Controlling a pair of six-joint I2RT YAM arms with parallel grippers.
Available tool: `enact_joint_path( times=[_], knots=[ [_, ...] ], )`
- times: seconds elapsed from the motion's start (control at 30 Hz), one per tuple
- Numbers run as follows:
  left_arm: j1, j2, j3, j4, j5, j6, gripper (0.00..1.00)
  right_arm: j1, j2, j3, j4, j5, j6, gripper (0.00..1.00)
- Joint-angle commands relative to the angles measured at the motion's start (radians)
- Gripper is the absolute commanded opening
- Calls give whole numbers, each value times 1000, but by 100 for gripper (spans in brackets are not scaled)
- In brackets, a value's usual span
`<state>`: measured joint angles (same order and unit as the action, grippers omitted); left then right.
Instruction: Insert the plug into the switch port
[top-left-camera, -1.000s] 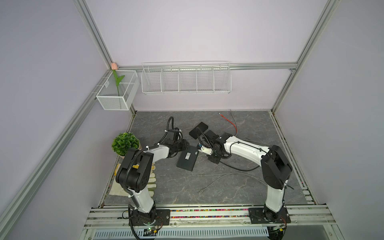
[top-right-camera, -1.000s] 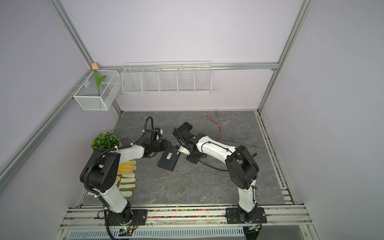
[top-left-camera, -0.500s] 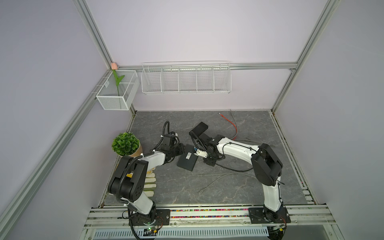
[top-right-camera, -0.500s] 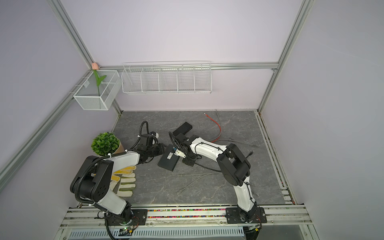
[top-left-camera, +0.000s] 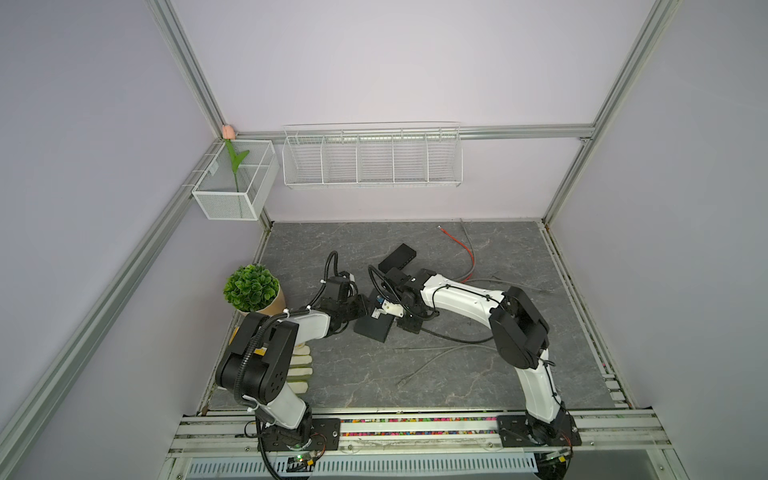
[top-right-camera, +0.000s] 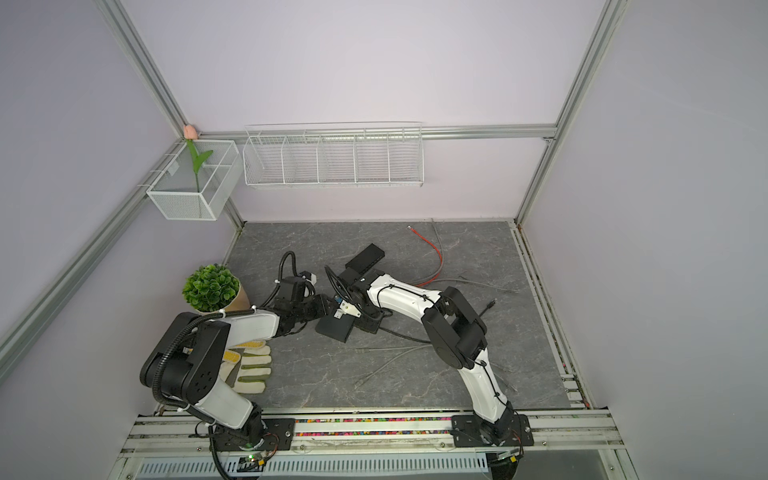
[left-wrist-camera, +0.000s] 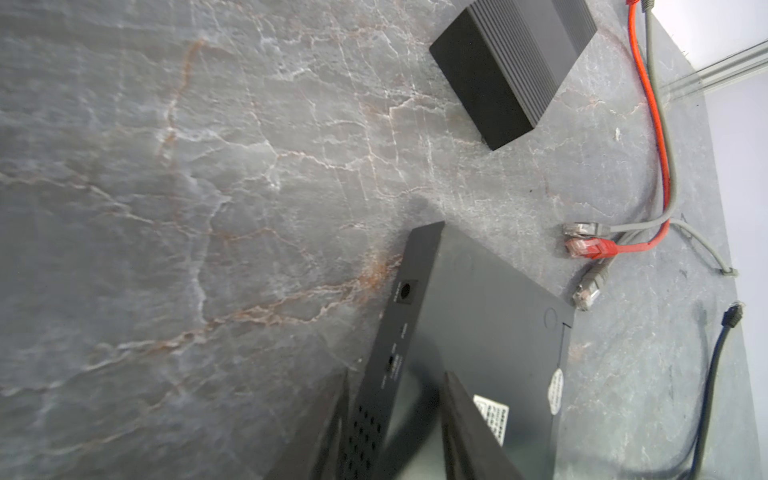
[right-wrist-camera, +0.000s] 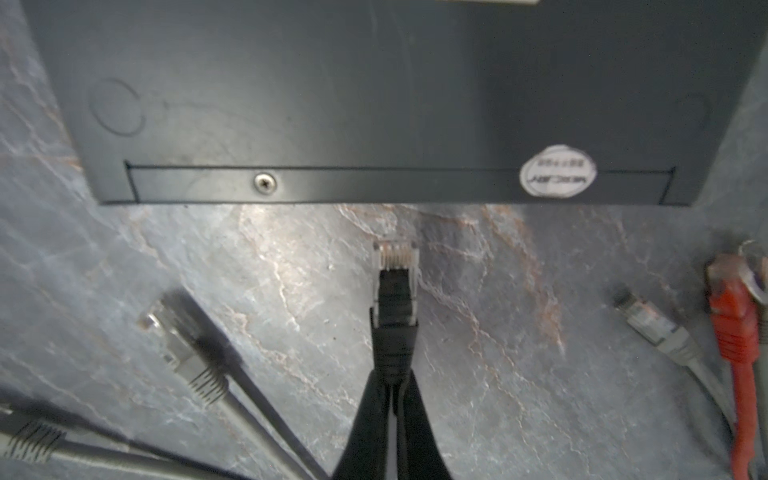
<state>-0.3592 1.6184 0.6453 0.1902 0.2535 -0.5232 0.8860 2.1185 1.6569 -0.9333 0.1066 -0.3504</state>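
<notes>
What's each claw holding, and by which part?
Right claw: black cable plug, by its boot behind the clear tip. Left claw: flat black switch box, across its vented edge.

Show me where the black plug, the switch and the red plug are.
black plug (right-wrist-camera: 395, 299): right wrist view, on its black boot.
switch (right-wrist-camera: 374, 83): right wrist view, on its flat dark face.
red plug (left-wrist-camera: 601, 248): left wrist view, on its red boot.

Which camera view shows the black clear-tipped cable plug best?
Right wrist view: the black clear-tipped plug is central and sharp in the right pincer. Both top views leave it too small to see; the left wrist view lacks it.
</notes>
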Motion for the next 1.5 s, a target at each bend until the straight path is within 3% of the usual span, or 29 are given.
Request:
enact_joint_path(
  times=[0.0,1.07,1.47],
  knots=[
    [-2,-6,-24,28,12,-15,37,4,28,25,-60,-16,11,7],
    [-54,-39,-78,80,-8,-40,34,-5,93,92,-53,16,17,7],
    [-69,-16,-75,98,-21,-53,34,3,54,62,-3,-47,21,7]
  ],
)
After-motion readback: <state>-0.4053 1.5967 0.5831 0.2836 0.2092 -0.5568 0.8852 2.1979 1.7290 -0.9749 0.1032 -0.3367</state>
